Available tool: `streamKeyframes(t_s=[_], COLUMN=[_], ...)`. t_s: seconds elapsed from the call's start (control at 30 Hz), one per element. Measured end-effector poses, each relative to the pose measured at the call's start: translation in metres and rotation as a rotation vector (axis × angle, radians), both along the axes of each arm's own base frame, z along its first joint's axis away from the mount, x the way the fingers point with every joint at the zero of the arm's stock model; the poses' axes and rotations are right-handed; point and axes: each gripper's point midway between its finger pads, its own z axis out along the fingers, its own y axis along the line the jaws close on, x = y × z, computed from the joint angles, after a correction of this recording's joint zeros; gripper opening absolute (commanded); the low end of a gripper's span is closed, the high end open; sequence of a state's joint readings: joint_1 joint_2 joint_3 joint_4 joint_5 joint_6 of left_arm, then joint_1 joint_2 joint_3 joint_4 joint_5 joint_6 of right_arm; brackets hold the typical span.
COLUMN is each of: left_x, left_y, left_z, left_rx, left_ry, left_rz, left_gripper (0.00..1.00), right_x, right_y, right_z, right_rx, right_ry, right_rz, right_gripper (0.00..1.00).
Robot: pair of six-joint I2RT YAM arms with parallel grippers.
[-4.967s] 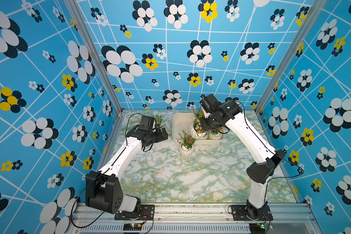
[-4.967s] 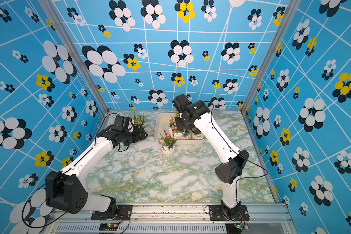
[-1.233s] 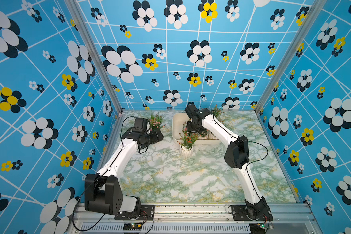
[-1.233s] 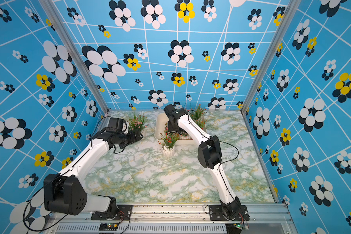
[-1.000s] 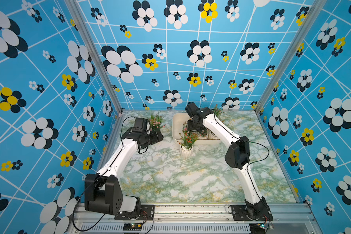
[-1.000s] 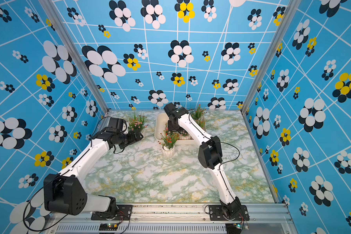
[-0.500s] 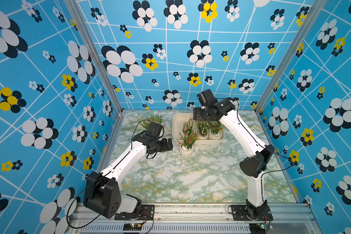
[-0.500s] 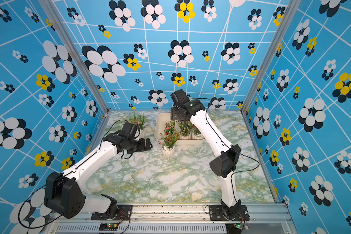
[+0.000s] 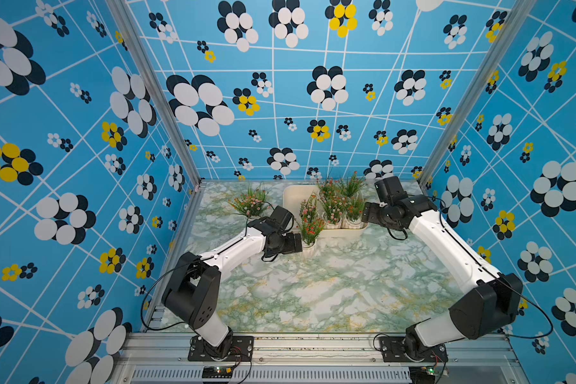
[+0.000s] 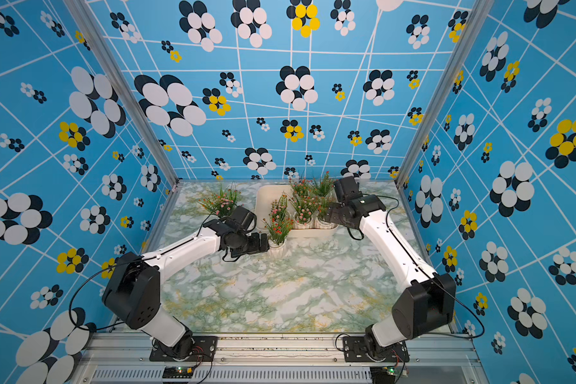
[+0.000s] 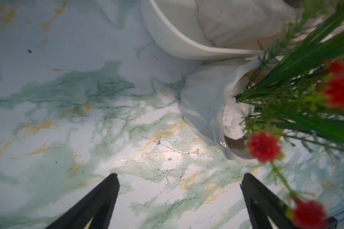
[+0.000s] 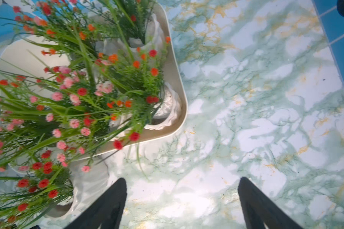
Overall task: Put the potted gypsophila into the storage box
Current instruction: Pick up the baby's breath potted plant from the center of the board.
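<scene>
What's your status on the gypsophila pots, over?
Left end effector open beside the red-flowered pot on the table. Right end effector open, empty, beside the storage box. Pink-flowered pot also outside it. Nothing blocks the box.

Grouped pots sit in the storage box, front pot before, side pot left.

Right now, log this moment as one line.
left gripper: open, beside red-flowered pot outside storage box | right gripper: open, empty, beside box | box: several pots inside | pink-flowered pot: outside box
</scene>
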State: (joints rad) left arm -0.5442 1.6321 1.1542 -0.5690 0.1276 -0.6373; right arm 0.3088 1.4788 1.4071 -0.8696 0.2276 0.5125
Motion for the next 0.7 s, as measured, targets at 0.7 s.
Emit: streamKeyframes(t_s=[0.7], left_x=[0.020], left_y=[-0.004], left_z=[-0.008], left_rx=[0.028], left_ry=[-0.013], left_rz=[0.066], left_gripper=[0.78], right_x=[-0.027], right_y=[-0.028], right_z=[-0.040], right_rx=[0.051], right_ry=[0.058], right_rz=[-0.057], right_gripper=[0.90])
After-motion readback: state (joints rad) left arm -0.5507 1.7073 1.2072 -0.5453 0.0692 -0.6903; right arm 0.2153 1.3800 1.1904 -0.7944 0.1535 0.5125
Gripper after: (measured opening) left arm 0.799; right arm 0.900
